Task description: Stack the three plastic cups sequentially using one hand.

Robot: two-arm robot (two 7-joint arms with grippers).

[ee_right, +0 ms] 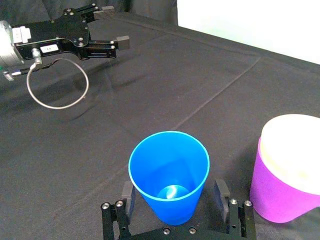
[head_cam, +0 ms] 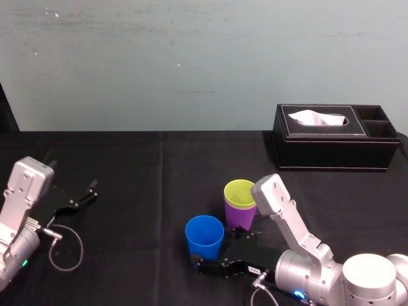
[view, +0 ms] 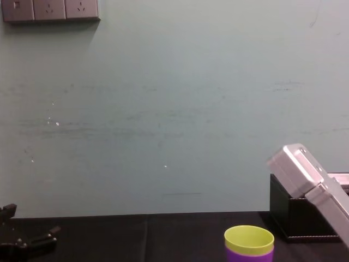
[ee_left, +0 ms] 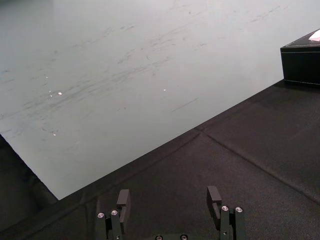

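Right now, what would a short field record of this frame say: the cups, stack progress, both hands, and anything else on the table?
Stack: yellow-green plastic cup nested in purple plastic cup, upright
Loose cup: bright blue plastic cup, upright, apart from the stack, on its left
Right hand: open, fingers either side of the blue cup's lower part
Left hand: open, parked on the robot's left side
Other: black leather-look tissue box, far right at the back

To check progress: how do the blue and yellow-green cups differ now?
The blue cup stands alone; the yellow-green cup sits nested in the purple cup. The right gripper, open, straddles the blue cup, not the yellow-green cup. Both stand upright. The left gripper idles apart.
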